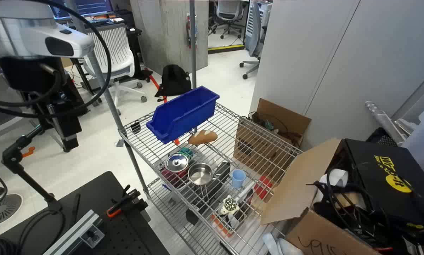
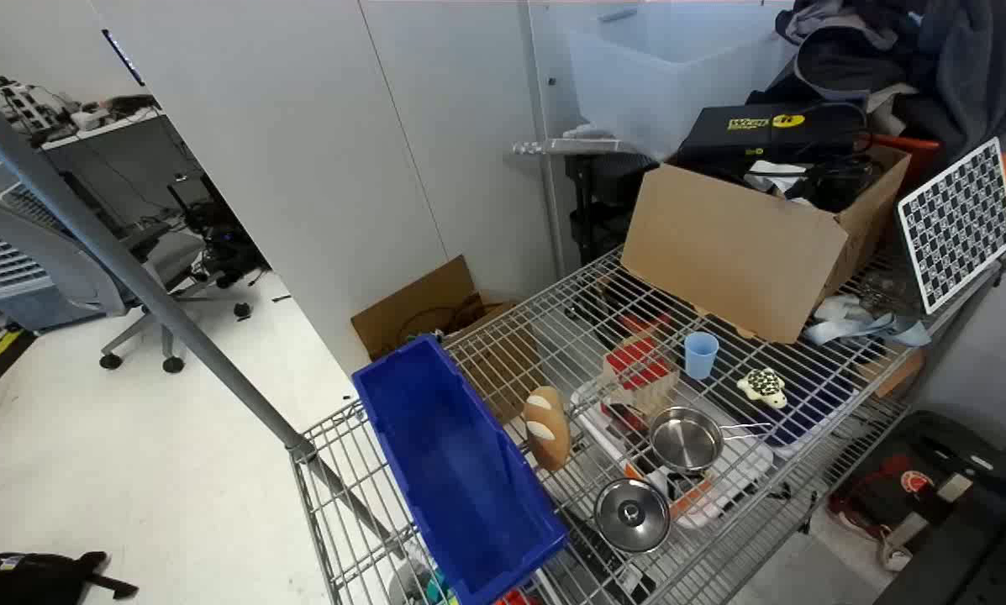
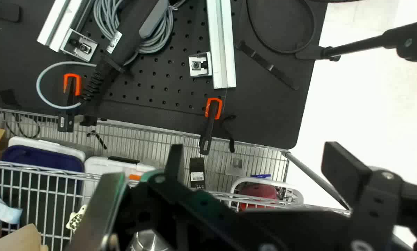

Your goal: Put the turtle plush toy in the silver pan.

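The gripper hangs released and spread wide, well apart from the toy turtle, which lies on the wire shelf, outside but near the pan. A lid sits beside the pan; bread lies between the pan and a blue bin.

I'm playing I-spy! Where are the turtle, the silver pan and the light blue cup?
Turtle plush toy (image 2: 764, 382): in an exterior view, on its patterned shell.
Silver pan (image 2: 686, 443): in an exterior view, on its inside bottom.
Light blue cup (image 2: 700, 358): in an exterior view, on its outer side.
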`<state>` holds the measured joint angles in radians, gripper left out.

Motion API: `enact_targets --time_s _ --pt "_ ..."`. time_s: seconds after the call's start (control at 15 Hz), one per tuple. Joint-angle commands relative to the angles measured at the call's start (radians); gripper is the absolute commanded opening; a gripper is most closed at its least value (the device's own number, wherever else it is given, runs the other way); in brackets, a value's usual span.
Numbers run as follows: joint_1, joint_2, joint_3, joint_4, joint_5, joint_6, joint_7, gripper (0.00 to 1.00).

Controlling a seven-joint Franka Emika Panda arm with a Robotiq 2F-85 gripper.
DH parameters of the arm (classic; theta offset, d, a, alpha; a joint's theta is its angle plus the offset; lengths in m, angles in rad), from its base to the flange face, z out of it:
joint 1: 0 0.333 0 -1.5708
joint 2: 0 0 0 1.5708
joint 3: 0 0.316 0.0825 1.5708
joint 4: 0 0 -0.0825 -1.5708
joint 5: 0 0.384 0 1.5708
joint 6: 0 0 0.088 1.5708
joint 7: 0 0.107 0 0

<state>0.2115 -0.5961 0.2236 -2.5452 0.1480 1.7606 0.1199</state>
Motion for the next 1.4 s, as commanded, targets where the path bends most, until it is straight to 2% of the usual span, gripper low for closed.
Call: enact_targets --time_s 0.0,0.6,0.93,1.33 --pt "0.001 0.001 -0.001 0.003 -0.001 -0.003 0.001 1.00" --pt "0.001 0.001 -0.001 0.003 -0.001 -0.003 0.001 1.00" --pt "-0.052 0.111 -0.019 -0.001 -0.058 0.167 -0.010 1.00" --pt "-0.141 0.347 -0.068 0.040 -0.169 0.426 -0.006 1.00"
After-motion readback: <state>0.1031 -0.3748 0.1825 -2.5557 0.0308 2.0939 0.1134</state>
